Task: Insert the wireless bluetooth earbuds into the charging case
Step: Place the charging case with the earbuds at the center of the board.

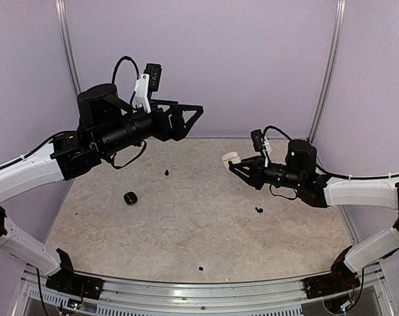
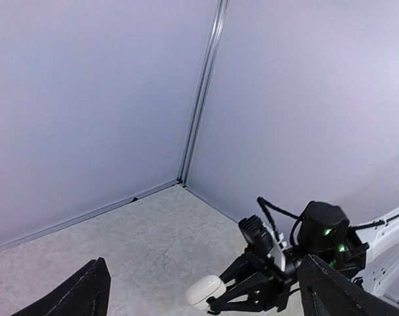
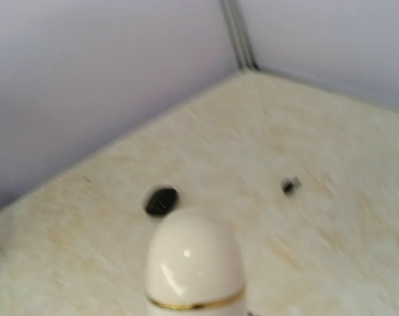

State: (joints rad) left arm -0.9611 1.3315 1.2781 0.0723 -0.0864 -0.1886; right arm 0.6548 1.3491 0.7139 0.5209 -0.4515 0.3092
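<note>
On the beige table (image 1: 186,230) lie a round black object (image 1: 131,197) and scattered tiny black earbuds (image 1: 166,172).

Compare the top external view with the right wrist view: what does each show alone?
Only top external: the open left tool, a black bud toward the right side, a second bud near the front edge. Only right wrist: the gold band on the white charging case. Both: that case, the black round object, one tiny far bud.
</note>
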